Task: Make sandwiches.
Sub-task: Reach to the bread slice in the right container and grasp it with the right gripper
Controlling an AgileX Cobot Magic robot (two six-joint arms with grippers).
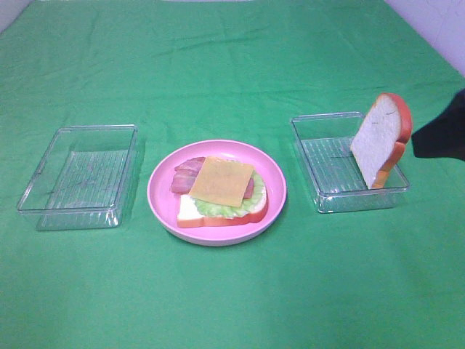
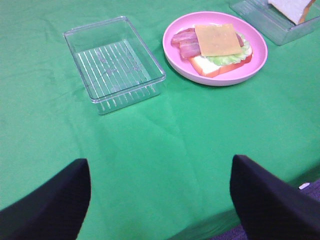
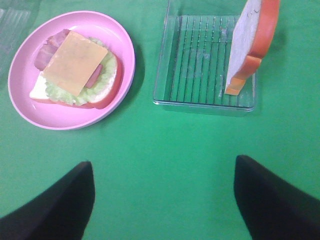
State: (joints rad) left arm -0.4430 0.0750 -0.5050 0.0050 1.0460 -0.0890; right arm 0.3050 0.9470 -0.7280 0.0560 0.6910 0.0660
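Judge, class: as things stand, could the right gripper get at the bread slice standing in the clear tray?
Probably yes. The bread slice stands on edge in the clear tray, leaning on its far wall, nothing covering it. The right gripper is open, with only bare green cloth between.

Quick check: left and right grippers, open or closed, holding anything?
Left gripper: open, holding nothing.
Right gripper: open, holding nothing.

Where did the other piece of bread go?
In the exterior high view the second bread slice stands on edge in the clear tray on the right, leaning on its far right wall, just right of the pink plate.
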